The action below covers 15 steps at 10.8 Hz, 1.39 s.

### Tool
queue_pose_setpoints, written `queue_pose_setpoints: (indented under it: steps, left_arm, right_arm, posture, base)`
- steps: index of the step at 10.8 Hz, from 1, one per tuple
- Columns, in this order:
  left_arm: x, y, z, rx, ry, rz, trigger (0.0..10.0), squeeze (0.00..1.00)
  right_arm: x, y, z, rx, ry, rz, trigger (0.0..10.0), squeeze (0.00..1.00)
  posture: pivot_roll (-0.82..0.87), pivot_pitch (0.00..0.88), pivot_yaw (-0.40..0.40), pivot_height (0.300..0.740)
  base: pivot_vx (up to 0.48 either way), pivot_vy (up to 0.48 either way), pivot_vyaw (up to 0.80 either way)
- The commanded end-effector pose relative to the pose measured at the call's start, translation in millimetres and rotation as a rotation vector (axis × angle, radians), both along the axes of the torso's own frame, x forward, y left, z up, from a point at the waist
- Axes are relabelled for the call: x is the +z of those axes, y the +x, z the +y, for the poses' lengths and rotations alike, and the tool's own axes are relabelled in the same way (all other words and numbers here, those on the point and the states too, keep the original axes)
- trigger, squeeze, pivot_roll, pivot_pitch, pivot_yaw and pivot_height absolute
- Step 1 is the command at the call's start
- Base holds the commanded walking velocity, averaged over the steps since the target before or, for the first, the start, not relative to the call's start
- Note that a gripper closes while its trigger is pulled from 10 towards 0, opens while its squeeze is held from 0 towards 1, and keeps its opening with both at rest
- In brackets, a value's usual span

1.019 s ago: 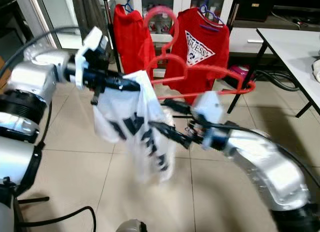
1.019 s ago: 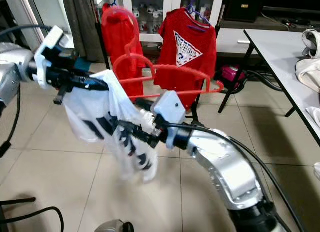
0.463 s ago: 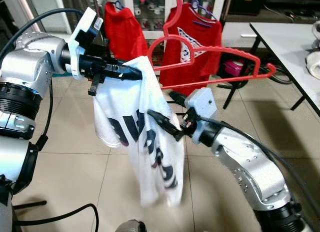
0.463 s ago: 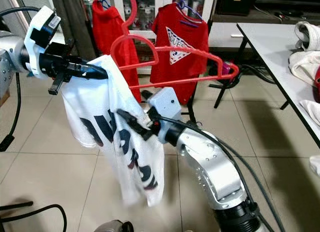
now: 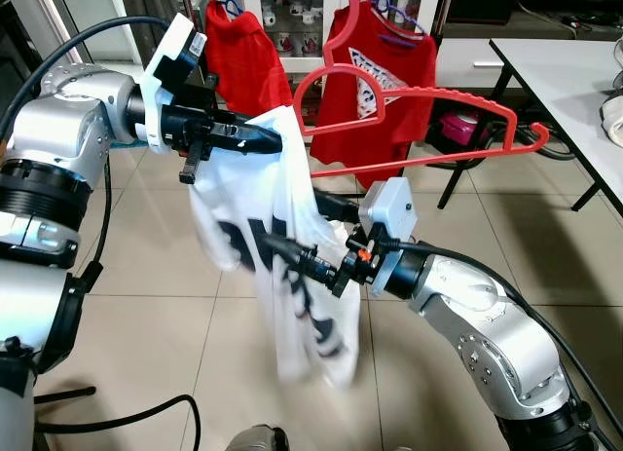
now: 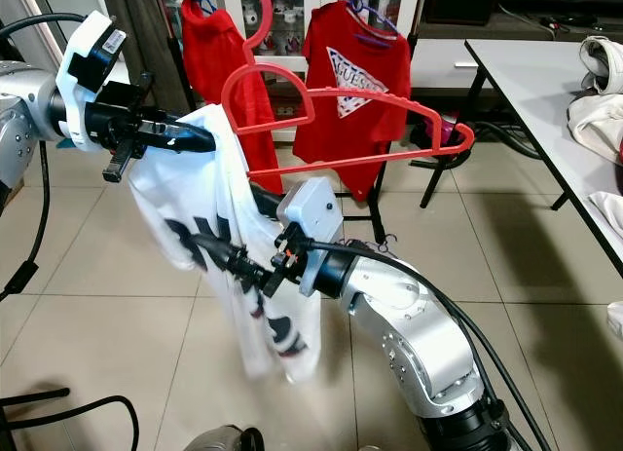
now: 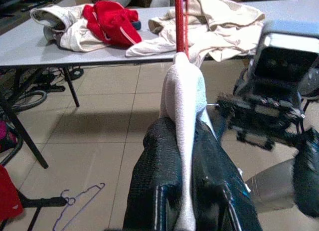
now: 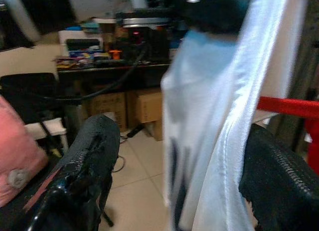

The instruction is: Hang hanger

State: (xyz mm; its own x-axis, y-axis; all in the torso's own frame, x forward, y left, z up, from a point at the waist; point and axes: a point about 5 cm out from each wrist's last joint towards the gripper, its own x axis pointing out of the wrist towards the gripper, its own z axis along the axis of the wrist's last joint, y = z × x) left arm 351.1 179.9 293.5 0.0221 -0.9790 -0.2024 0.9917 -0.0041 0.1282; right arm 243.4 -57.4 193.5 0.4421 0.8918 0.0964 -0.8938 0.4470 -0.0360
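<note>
Nearest: right tool, fingers spread apart w/ white printed T-shirt hanging between them, not clamped. Just behind & higher: left tool pinched shut on shirt's top edge where red hanger pokes through. Shirt only half on hanger; dressing unfinished, hanging on rack not yet done, by the look of it. Farther back: clothes rack w/ two red T-shirts, one reading "GUESS". Table at right.
</note>
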Motion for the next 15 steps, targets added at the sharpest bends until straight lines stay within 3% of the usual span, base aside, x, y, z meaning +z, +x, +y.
queue_pose_setpoints:
  steps: [1,4,7,9,11,12,13,14,15]
  left_arm:
    - [18,0.3,-1.2,-0.004,-0.027,-0.061,0.0,0.00]
    - [26,1.5,-3.8,-0.007,-0.056,-0.073,0.0,0.00]
    - [34,1.8,-4.6,-0.006,-0.067,-0.083,0.0,0.00]
    - [38,2.1,-2.3,0.005,-0.065,-0.092,0.0,0.00]
    - [43,5.2,2.6,0.038,-0.064,-0.114,0.0,0.00]
    - [45,6.1,5.3,0.052,-0.066,-0.122,0.0,0.00]
    - [47,6.8,8.7,0.068,-0.068,-0.129,0.0,0.00]
    - [48,7.4,10.0,0.077,-0.069,-0.133,0.0,0.00]
    - [48,8.1,10.8,0.081,-0.070,-0.134,0.0,0.00]
  right_arm:
    - [3,-4.4,7.6,0.069,0.011,-0.012,10.0,0.00]
    - [-17,2.2,21.2,0.158,-0.050,0.037,10.0,0.00]
    - [-31,18.9,35.7,0.167,-0.089,0.062,10.0,0.00]
    - [-43,27.1,35.8,0.167,-0.160,0.066,10.0,0.00]
    - [-70,21.2,24.9,0.241,-0.289,0.101,10.0,0.00]
    - [-81,16.4,16.1,0.265,-0.345,0.122,8.1,0.00]
    - [-96,10.8,2.4,0.281,-0.412,0.158,4.6,0.00]
    - [-108,9.1,-11.2,0.263,-0.451,0.192,2.9,0.00]
    - [-111,12.4,-21.6,0.223,-0.448,0.210,0.0,0.00]
  posture:
    - [-0.07,0.081,0.082,0.740]
    - [-0.06,0.085,0.080,0.740]
    - [-0.05,0.092,0.080,0.740]
    - [-0.04,0.097,0.081,0.740]
    - [-0.05,0.102,0.090,0.740]
    - [-0.05,0.102,0.093,0.740]
    - [-0.05,0.102,0.094,0.740]
    - [-0.05,0.102,0.096,0.740]
    - [-0.06,0.101,0.099,0.740]
  base:
    - [0.000,0.000,0.00]
    - [0.000,0.000,0.00]
    - [0.000,0.000,0.00]
    - [0.000,0.000,0.00]
    - [0.000,0.000,0.00]
    - [0.000,0.000,0.00]
    - [0.000,0.000,0.00]
    - [0.000,0.000,0.00]
    - [0.000,0.000,0.00]
